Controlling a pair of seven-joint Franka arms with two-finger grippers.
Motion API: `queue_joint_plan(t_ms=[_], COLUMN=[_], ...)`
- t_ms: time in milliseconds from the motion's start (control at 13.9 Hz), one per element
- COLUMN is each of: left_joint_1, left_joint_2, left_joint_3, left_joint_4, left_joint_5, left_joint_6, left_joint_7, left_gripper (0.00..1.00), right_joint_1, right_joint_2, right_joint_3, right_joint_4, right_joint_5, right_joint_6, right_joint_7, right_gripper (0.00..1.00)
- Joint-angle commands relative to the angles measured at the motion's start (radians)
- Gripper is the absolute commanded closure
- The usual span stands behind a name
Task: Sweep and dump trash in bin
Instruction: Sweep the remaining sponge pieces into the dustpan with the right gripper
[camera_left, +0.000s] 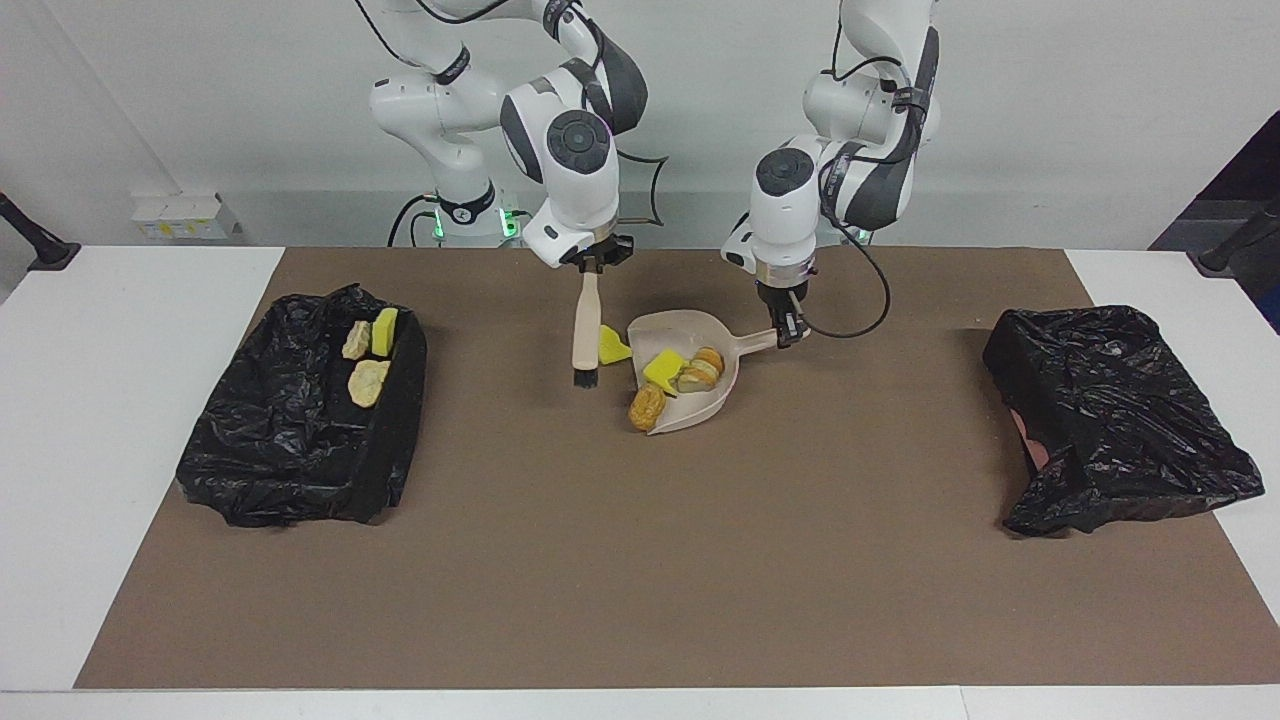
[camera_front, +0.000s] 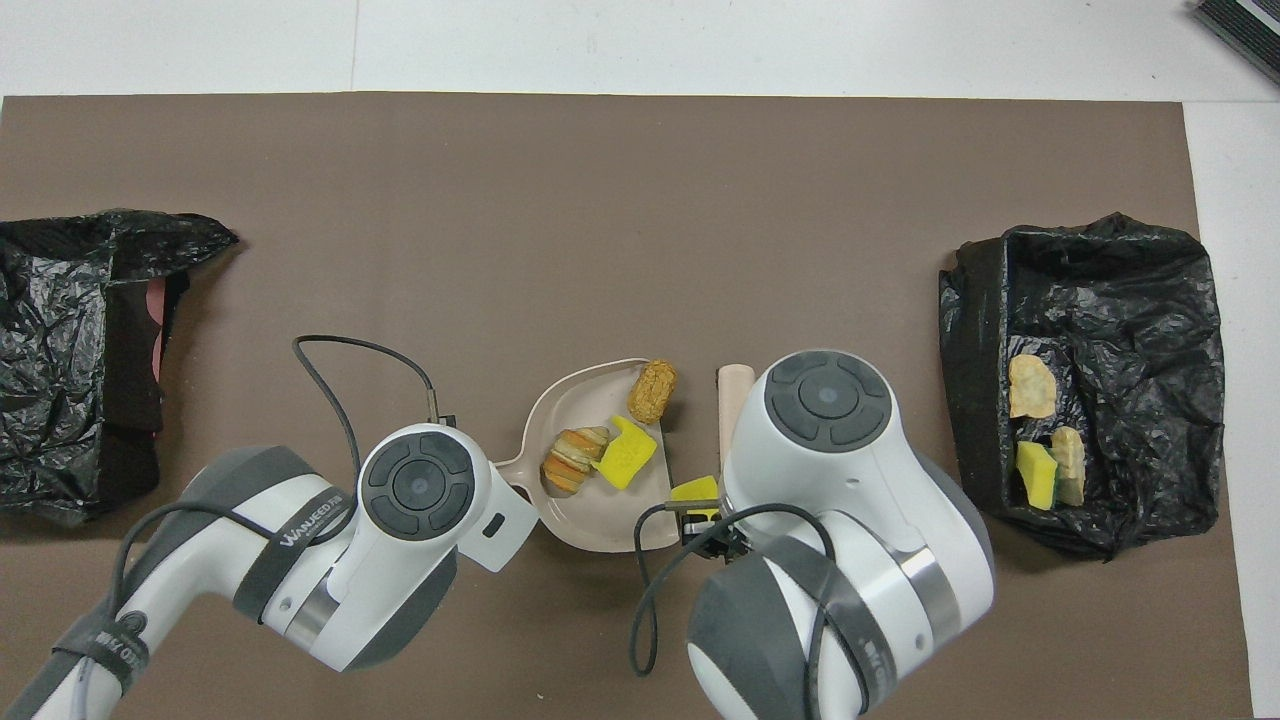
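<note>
Table: white, covered by a brown mat with two black-lined bins on it.
Right gripper: closed on the top of a beige brush, which hangs upright over the mat just beside the dustpan's open edge, bristles down.
Left gripper: closed on the handle of a beige dustpan, which sits on the mat near the middle, toward the robots' edge.
Trash in the dustpan: a yellow sponge piece and a layered orange-tan lump lie side by side inside it.
Trash at the dustpan's lip: a tan-orange lump sits on the open edge, half out onto the mat.
Trash on the mat: a yellow scrap lies between the brush and the dustpan, just outside the dustpan's open edge.
Bin at the right arm's end: holds a yellow sponge and two pale tan lumps.
Bin at the left arm's end: crumpled black liner with a bit of pink showing at its edge; I cannot tell what is inside.
</note>
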Motion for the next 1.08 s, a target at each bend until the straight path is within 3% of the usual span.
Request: queue_joint_plan(t_ms=[0, 287, 574, 1005], left_joint_1=[-0.004, -0.013, -0.019, -0.021], left_joint_2=[-0.018, -0.019, -0.021, -0.022], left_joint_3=[0.011, 0.011, 0.010, 0.008], left_joint_4=[-0.027, -0.027, -0.029, -0.032], left_joint_5=[0.010, 0.010, 0.010, 0.010], left_joint_6=[0.021, 0.013, 0.013, 0.021], left_joint_7=[0.074, 0.074, 0.076, 0.108], left_gripper=[1.00, 1.00, 1.00, 1.00], right_joint_1=[-0.004, 0.001, 0.012, 0.015], right_joint_2=[-0.128, -0.096, 0.016, 0.125], right_joint_3=[0.008, 0.010, 0.043, 0.105], right_joint_4=[-0.160, -0.240, -0.248, -0.101], right_joint_5=[-0.010, -0.002, 0.083, 0.298], right_joint_6=[0.013, 0.110, 0.257, 0.379], right_joint_7=[0.011, -0.056, -0.090, -0.107], right_gripper=[1.00, 1.00, 1.00, 1.00])
